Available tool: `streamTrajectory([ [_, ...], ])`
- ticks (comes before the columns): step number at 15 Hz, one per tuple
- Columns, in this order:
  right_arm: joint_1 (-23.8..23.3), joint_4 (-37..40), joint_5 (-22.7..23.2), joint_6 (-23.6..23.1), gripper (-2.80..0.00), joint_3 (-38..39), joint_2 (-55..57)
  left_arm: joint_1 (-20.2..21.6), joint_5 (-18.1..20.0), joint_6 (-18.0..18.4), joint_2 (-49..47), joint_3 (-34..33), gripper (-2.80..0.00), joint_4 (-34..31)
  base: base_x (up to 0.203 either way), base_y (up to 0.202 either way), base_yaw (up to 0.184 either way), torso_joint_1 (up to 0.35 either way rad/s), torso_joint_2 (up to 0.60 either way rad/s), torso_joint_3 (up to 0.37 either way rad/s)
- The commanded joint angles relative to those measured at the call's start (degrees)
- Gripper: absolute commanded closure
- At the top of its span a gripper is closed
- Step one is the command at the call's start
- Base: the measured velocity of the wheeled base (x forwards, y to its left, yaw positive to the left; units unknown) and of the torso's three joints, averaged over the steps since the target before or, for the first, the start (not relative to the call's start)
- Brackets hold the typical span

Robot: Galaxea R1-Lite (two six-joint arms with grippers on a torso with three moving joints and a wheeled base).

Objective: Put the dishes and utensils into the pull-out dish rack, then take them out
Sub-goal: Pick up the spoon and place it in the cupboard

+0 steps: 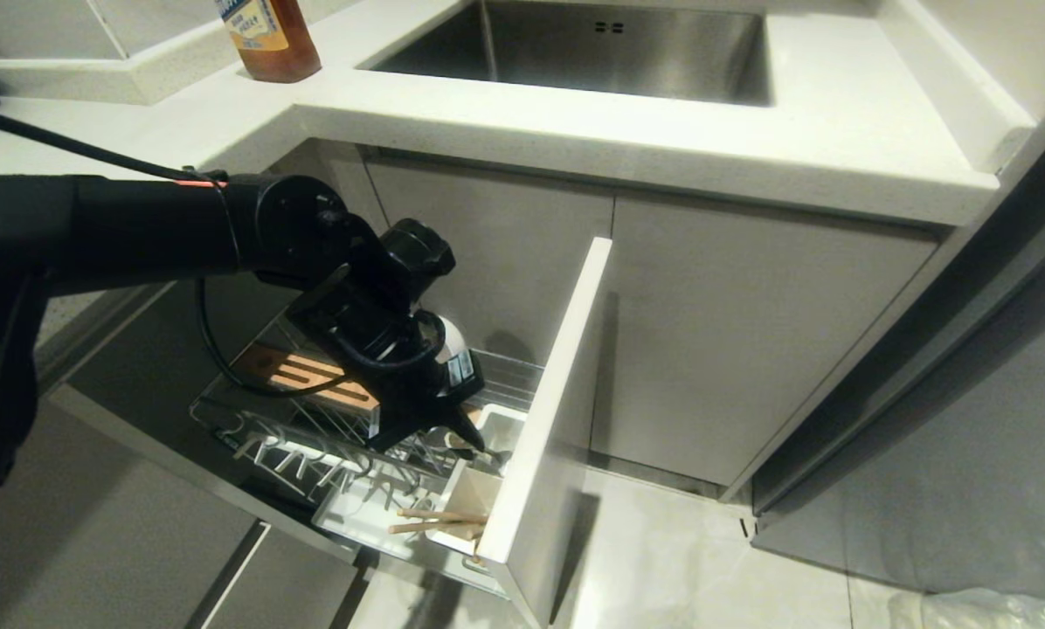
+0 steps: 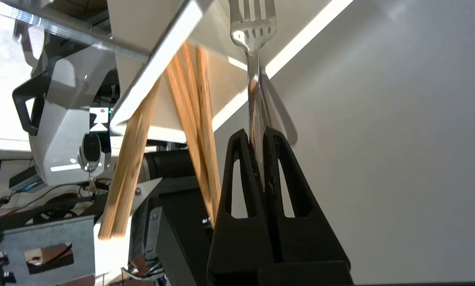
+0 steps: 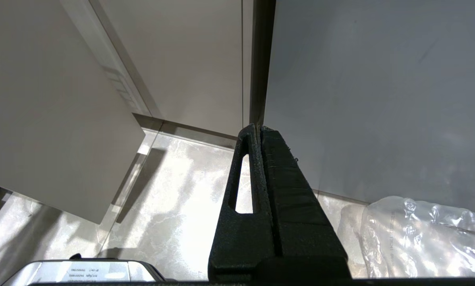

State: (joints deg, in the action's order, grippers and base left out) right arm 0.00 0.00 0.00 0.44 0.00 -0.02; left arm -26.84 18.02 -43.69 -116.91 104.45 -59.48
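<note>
From the head view, the left gripper [image 1: 474, 437] reaches down into the pull-out dish rack [image 1: 260, 432], over the white utensil caddy [image 1: 474, 498] in the corner by the front panel [image 1: 557, 393], where the chopsticks [image 1: 435, 521] lean, apparently so the utensils stand upright. In the left wrist view its fingers [image 2: 241, 174] are clamped on the handle of the fork [image 2: 252, 28], tines pointing away, just beside the chopsticks. In the right wrist view the right gripper [image 3: 259, 131] hangs pressed closed and empty above the floor [image 3: 182, 206], beside the cabinet doors.

No legible text anywhere
</note>
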Motion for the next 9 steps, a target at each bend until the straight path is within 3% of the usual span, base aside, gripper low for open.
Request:
streamTrajectory([
  [1, 0.0, 0.0, 0.0, 0.0, 0.0, 0.0, 0.0, 0.0, 0.1, -0.3, -1.8, 0.6, 0.0, -0.1, 0.0, 0.0, 0.0, 0.0, 0.0, 0.0],
  [9, 0.0, 0.0, 0.0, 0.0, 0.0, 0.0, 0.0, 0.9, 0.1, -0.3, -6.1, 3.3, 0.0, 0.6, 0.0, 0.0, 0.0, 0.0, 0.0, 0.0],
])
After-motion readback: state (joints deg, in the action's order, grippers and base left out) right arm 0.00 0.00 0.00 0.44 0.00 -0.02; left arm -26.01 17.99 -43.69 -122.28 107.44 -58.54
